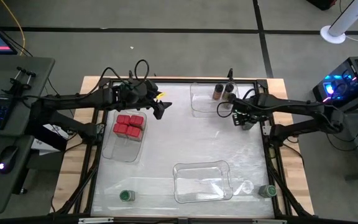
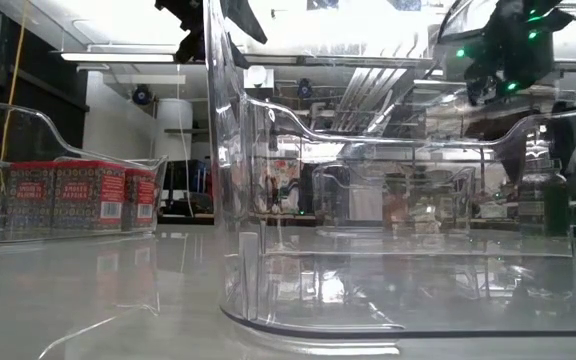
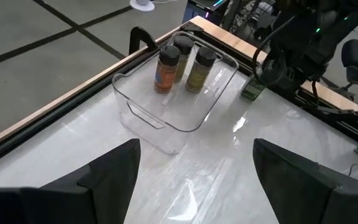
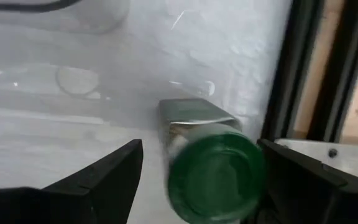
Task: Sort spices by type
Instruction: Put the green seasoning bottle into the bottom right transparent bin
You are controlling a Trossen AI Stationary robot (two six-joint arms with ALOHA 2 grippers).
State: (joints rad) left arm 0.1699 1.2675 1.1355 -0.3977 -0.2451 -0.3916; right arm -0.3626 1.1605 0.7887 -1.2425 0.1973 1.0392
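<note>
The table (image 1: 166, 146) carries three clear trays. The tray (image 1: 124, 138) near the left arm holds four red boxes (image 1: 128, 124). The far tray (image 1: 205, 99) holds three dark-lidded brown jars (image 1: 224, 91). The near tray (image 1: 202, 182) holds no spices. One green-lidded jar (image 1: 125, 196) stands left of the near tray, another green-lidded jar (image 1: 267, 191) right of it.

The right gripper (image 1: 246, 119) sits just right of the far tray, fingers spread wide either side of a third green-lidded jar (image 4: 215, 176); contact with it cannot be told. The left gripper (image 1: 161, 107) hovers between the red boxes and the far tray, fingers wide apart, holding nothing.
</note>
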